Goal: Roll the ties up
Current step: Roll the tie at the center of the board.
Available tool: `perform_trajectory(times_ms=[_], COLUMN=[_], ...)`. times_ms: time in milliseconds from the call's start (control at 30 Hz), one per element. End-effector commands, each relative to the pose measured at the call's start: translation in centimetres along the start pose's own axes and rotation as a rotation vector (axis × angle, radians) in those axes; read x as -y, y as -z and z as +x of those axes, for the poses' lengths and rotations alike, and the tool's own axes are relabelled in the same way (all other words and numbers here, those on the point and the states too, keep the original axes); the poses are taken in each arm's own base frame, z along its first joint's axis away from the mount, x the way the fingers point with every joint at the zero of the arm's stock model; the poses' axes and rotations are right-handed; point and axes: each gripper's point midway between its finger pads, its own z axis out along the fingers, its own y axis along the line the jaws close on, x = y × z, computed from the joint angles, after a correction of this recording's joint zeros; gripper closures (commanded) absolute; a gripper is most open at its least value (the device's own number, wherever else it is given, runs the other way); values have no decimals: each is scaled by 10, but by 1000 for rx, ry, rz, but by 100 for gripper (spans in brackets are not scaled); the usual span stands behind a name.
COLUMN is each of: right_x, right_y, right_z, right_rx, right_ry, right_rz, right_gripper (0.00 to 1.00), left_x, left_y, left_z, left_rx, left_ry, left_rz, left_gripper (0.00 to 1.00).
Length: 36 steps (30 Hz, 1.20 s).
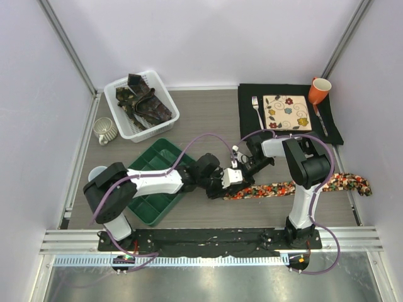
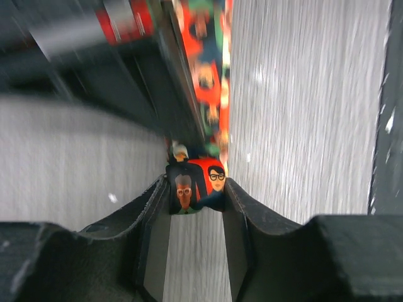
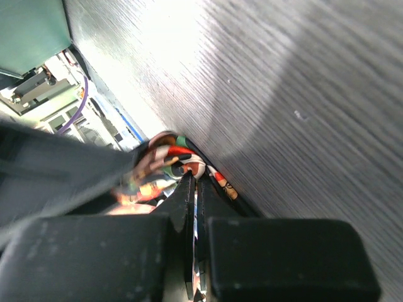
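Note:
The red-orange printed tie [image 1: 302, 187] lies flat across the table's right front, from mid-table to the right edge. My left gripper [image 1: 230, 178] is at its left end. In the left wrist view my left gripper [image 2: 195, 187] is part open around the tie's folded narrow end [image 2: 196, 182], and the rest of the tie [image 2: 208, 69] runs away from it. My right gripper [image 1: 243, 168] meets it from the right. In the right wrist view my right gripper [image 3: 194, 180] is shut on a thin layer of the tie [image 3: 170, 157], which is bunched at the tips. Several dark ties [image 1: 143, 100] lie in a white basket [image 1: 119, 113].
A green compartment tray [image 1: 157, 165] sits under the left arm. A grey mug [image 1: 104, 131] and a white cup [image 1: 97, 172] stand at the left. A black placemat [image 1: 252, 94] at the back right holds a floral square plate [image 1: 287, 112], a fork [image 1: 257, 111] and an orange mug [image 1: 319, 90].

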Motion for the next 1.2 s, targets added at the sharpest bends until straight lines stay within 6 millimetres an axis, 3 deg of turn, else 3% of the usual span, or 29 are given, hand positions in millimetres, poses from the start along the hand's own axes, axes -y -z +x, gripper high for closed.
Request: perform_trajectory(times_ms=[0, 233, 433, 700, 833, 967, 1067, 1133, 1167], right_x=[15, 11, 0, -27, -39, -40, -28, -20, -15], right_y=[-5, -5, 2, 39, 45, 36, 30, 27, 27], right_z=[1, 4, 3, -5, 2, 8, 11, 12, 12], right_rx=[0, 6, 22, 104, 94, 58, 39, 32, 31], right_ry=[1, 5, 30, 6, -9, -18, -29, -32, -31], right_rz=[54, 35, 11, -100, -160, -164, -112, -76, -52], right_gripper=[99, 99, 98, 70, 55, 55, 65, 83, 88], left_x=[-5, -4, -1, 4, 5, 3, 1, 0, -2], left_y=[-9, -27, -26, -20, -21, -23, -22, -19, -15], left_z=[-49, -34, 7, 48, 46, 42, 39, 35, 23], left_rx=[117, 71, -75, -231, -225, -216, -208, -185, -140], left_ry=[-17, 0, 8, -2, -4, 3, -3, 2, -4], left_rz=[14, 35, 30, 47, 52, 42, 33, 21, 11], left_gripper=[60, 59, 65, 70, 66, 66, 67, 67, 67])
